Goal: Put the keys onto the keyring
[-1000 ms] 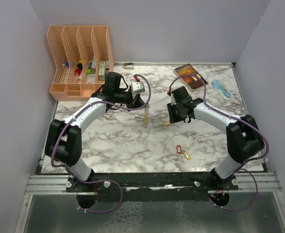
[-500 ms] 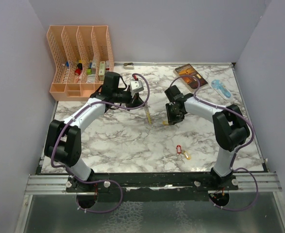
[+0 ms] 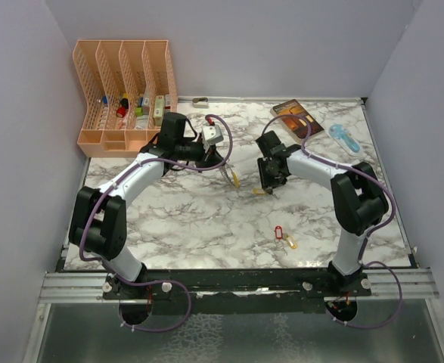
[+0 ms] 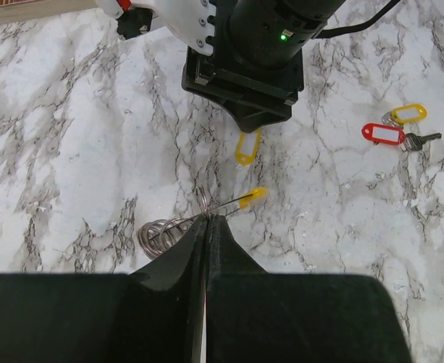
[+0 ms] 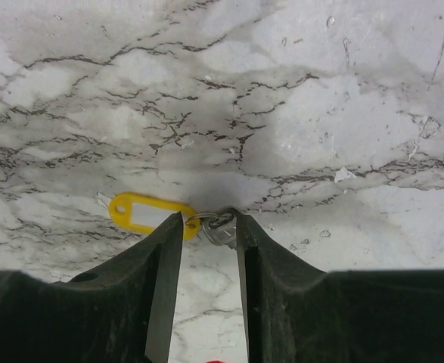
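Marble table (image 3: 176,219), grey walls, both arms meeting mid-table. Your L gripper (image 4: 207,219) is clamped fully shut on the keyring (image 4: 159,235), pinching the wire where the silvery coil runs out into the straight bit w/ the yellow tip (image 4: 253,197). That tip points toward the R arm. It's well clear of the marble.

R gripper (image 5: 206,219) is down at the surface, jaws part open and straddling the metal end of the yellow-tag key (image 5: 150,214). The key lies flat and its tag sticks out sideways past one finger. It doesn't look gripped; the pads are close to the key's small ring, but contact isn't clear.

The step in hand looks like the pick w/ R, so:
- Centre the jaws on the metal head, not the plastic tag, which will likely slip or pivot.
- Stay low and close slowly; a thin flat key can skid or flip out.
- Leave the key's loop poking beyond the fingertips, or you'll have nothing to thread.
- Keep L dead steady w/ the tip aimed at R.

The red-tag key (image 4: 383,134) and second yellow-tag key (image 4: 407,114) lie together, well apart from this one. Leave them for later.
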{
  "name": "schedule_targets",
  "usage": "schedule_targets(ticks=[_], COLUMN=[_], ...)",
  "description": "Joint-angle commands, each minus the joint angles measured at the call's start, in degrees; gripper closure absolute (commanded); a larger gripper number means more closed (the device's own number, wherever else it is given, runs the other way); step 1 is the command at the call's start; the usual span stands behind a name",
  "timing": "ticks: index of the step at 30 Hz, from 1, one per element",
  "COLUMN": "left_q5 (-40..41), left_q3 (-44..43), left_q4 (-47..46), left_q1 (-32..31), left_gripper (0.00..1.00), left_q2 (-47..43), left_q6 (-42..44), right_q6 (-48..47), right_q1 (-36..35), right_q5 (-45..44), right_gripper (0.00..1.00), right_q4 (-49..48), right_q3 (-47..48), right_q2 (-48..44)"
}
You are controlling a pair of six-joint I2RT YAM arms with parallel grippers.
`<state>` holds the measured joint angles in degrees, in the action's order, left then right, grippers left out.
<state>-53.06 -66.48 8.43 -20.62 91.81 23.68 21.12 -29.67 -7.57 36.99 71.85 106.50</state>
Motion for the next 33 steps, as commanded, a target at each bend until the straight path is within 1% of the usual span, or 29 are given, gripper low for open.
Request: schedule_targets(ticks=[1, 6, 11, 13, 16, 19, 23, 28, 33], left_q5=[-0.4, -0.5, -0.7, -0.7, -0.8, -0.7, -0.7, -0.6, -0.6], left_q3=[0.5, 0.7, 0.8, 0.8, 0.7, 0.7, 0.7, 0.4, 0.4], left_q4=[-1.5, -1.5, -1.6, -1.6, -1.7, -1.8, -1.7, -1.7, -1.7], left_q1=[0.5, 0.6, 0.7, 0.7, 0.7, 0.8, 0.8, 0.8, 0.8], left_gripper=[1.00, 1.00, 1.00, 1.00, 1.00, 1.00, 1.00, 1.00, 1.00], left_q2=[-2.2, -2.2, -2.2, -2.1, -2.0, -1.9, -1.9, -1.6, -1.5], left_q6=[-0.3, -0.4, -0.3, -0.4, -0.4, -0.5, -0.5, -0.6, -0.6], right_q6=[-2.1, -3.1, -2.9, -2.5, -2.0, -1.6, -1.5, -2.0, -3.0], right_q1=[-0.3, -0.3, -0.3, -0.3, -0.3, -0.3, -0.3, -0.3, -0.3], right_q5=[-0.3, 2.1, 2.5, 2.5, 2.2, 1.7, 1.4, 1.3, 0.8], right_gripper=[0.64, 0.64, 0.68, 0.71, 0.80, 0.82, 0.81, 0.73, 0.72], right_q4=[-3.7, -4.4, -4.4, -4.4, -3.8, -3.2, -3.2, -3.0, -2.4], right_q3=[0.9, 0.9, -0.5, -1.0, -1.6, -2.0, -2.7, -3.3, -3.7], right_q2=[2.3, 3.8, 3.4, 3.1, 2.5, 1.9, 0.2, -2.6, -4.1])
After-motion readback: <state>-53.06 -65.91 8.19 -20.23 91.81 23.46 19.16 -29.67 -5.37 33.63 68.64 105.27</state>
